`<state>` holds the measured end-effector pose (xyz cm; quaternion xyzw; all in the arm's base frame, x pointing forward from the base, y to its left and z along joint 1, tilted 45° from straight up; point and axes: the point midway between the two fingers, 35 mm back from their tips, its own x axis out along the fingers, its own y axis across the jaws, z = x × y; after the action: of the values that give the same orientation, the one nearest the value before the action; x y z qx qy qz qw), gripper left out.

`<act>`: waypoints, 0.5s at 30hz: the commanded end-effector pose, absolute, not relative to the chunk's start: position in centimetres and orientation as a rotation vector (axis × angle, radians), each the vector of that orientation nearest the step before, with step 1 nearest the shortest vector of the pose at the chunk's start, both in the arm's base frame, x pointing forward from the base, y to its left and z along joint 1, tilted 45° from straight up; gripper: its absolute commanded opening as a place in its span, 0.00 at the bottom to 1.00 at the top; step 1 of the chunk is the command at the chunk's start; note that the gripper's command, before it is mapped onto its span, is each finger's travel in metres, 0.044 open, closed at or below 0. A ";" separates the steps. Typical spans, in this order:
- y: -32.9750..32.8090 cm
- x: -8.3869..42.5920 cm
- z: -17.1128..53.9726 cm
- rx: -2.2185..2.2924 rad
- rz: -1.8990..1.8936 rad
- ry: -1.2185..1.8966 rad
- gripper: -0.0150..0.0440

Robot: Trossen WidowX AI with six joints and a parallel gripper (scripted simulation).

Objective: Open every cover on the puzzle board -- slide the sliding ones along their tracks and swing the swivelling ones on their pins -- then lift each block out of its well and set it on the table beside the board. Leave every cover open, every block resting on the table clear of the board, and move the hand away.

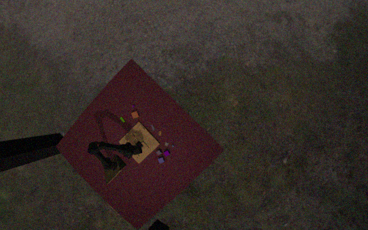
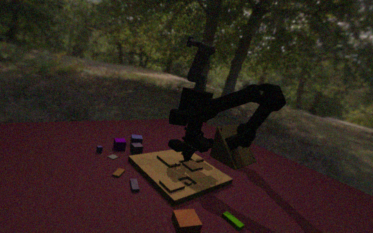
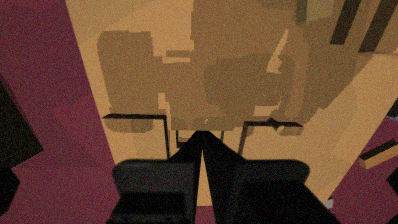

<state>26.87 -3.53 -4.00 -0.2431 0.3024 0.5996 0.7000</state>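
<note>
The wooden puzzle board (image 1: 152,143) (image 2: 217,176) (image 3: 82,15) lies on the red table, partly in the arm's shadow. In the exterior view, a flat cover (image 2: 172,185) lies at the near corner, beside a dark square well outline (image 2: 182,180); its contents cannot be told. Another cover (image 2: 167,160) lies toward the far left side, and a further one (image 2: 194,165) just in front of the fingertips. My gripper (image 2: 187,159) (image 3: 201,132) is shut and empty, tips low over the board's far half. In the wrist view, dark edges flank the fingers, which partly hide a small outline.
An orange block (image 1: 135,115) (image 2: 187,218) and a green bar (image 1: 122,120) (image 2: 233,220) lie off the near side. A grey bar (image 2: 134,185), a flat orange piece (image 2: 118,172), a purple cube (image 1: 166,153) (image 2: 119,144) and several grey-blue blocks lie off the left. A wedge (image 2: 246,158) stands by the arm's base.
</note>
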 end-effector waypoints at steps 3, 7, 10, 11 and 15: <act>-3.1 27.1 -3.4 -0.542 1.330 0.666 0.25; -2.8 27.1 -3.1 -0.541 1.331 0.666 0.25; -2.6 27.2 -2.9 -0.541 1.331 0.665 0.25; -2.5 27.2 -2.9 -0.541 1.331 0.665 0.25; -2.2 27.2 -2.6 -0.541 1.331 0.665 0.25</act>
<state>27.06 -2.46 -2.95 -0.2430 0.3015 0.5993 0.7006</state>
